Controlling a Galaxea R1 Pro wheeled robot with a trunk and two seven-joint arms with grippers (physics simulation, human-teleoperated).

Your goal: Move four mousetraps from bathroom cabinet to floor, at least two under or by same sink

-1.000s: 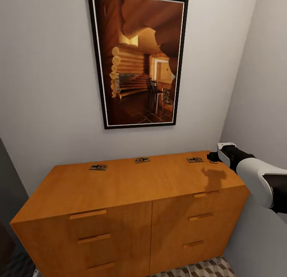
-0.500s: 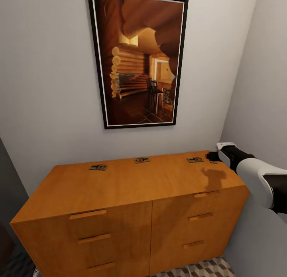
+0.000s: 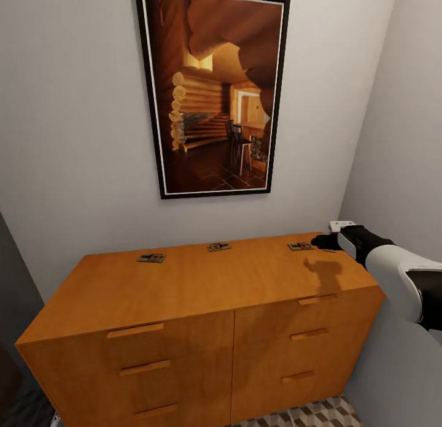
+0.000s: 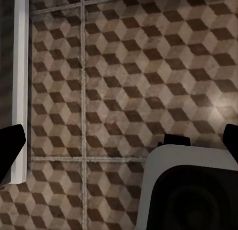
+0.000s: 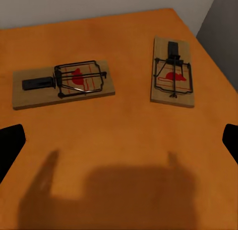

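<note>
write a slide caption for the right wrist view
Open right hand hovering over two mousetraps on the orange cabinet top.

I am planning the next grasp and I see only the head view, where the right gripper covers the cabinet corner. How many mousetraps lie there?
Observer: Two mousetraps, one and another, lie flat and apart on the cabinet, ahead of the fingers.
Operator: Is that gripper open?
Observer: Yes, the right gripper is wide open and holds nothing.
Operator: And the left one?
Observer: The left gripper is open too, empty, pointing at the patterned floor.
</note>
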